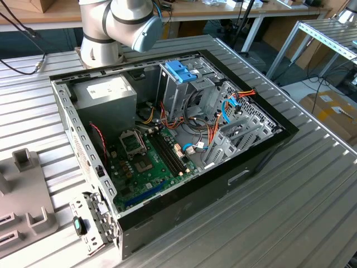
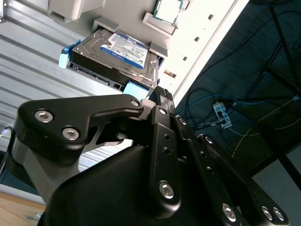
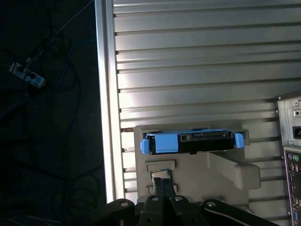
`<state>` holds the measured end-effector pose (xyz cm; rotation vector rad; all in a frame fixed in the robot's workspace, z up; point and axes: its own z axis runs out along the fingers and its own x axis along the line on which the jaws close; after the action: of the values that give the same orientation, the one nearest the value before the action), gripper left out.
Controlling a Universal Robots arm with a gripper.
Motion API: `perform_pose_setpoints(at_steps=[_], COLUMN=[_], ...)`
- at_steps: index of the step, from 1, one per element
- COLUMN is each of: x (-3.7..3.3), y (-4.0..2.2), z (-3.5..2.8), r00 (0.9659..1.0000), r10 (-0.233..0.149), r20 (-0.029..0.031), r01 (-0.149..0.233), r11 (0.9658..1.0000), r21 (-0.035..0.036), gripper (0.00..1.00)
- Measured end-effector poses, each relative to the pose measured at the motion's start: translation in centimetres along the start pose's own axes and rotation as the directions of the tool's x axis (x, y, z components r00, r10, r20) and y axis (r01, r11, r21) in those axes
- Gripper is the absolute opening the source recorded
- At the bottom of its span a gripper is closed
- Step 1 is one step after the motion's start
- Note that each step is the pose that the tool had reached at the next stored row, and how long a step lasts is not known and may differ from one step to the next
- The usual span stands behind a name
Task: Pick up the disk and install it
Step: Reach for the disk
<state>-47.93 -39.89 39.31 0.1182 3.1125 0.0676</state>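
The disk (image 3: 193, 141) lies in a slot of a light grey holder (image 3: 225, 172) on the ribbed metal table, its blue carrier rail wrapped around its edge. In the second wrist view the disk (image 2: 117, 52) shows its silver top and a white and blue label. My gripper (image 3: 162, 183) hovers a short way off the disk, over the same holder, with its black fingers pressed together and nothing between them. The second wrist view has the gripper (image 2: 162, 93) close to the blue corner of the disk, apart from it.
An open computer case (image 1: 262, 151) lies on the table, with a metal drive cage under a blue bracket (image 1: 181, 71), a motherboard (image 1: 148, 162) and loose cables. The arm's base (image 1: 103, 39) stands behind it. A table edge (image 3: 106, 94) runs beside the holder, floor cables beyond.
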Motion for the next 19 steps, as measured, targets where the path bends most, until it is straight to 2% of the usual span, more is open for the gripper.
perform_pose_setpoints(at_steps=[13, 15, 19], x=[1.8, 2.4, 3.19], y=[-0.14, -0.18, -0.24], z=[-0.05, -0.06, -0.09], r00=[1.0, 1.0, 1.0], r10=[0.0, 0.0, 0.0], r20=[0.0001, 0.0001, 0.0001], r01=[0.0, 0.0, 0.0], r11=[1.0, 1.0, 1.0], r21=[-0.0001, -0.0001, -0.0001], gripper=[0.11, 0.11, 0.11])
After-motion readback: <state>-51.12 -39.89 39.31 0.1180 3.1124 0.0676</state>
